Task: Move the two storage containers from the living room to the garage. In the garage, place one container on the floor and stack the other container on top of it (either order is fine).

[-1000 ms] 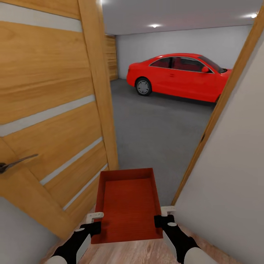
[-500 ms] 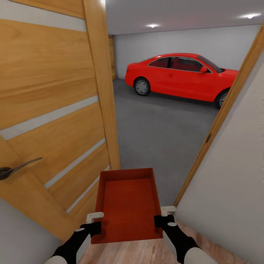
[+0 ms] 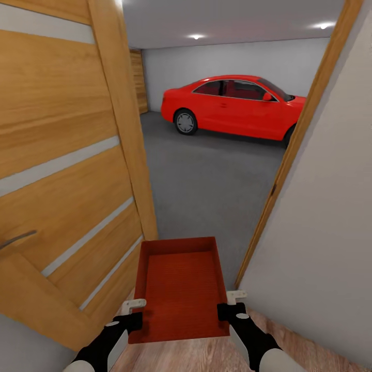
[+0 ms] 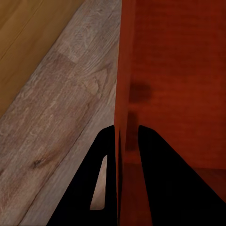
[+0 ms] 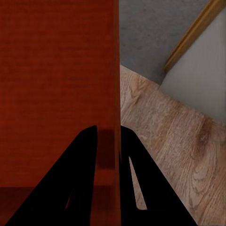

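Note:
I hold one orange-red storage container [image 3: 180,287] level in front of me, open side up and empty. My left gripper [image 3: 135,310] is shut on its left wall, and my right gripper [image 3: 231,305] is shut on its right wall. In the left wrist view the two black fingers [image 4: 155,155] straddle the container's wall [image 4: 123,70]. The right wrist view shows the same clamp on the other wall [image 5: 113,70]. Light wood plank flooring lies under me. Ahead, through the doorway, is the garage with its dark grey concrete floor [image 3: 212,175].
An open wooden door [image 3: 67,170] with a metal handle [image 3: 18,238] stands close on my left. A wooden door frame [image 3: 289,155] and a white wall [image 3: 330,217] close in on my right. A red car [image 3: 232,108] is parked at the back of the garage.
The whole picture has shifted left, so the camera has turned right and moved a little nearer the doorway. The container stays in the same grip of both grippers.

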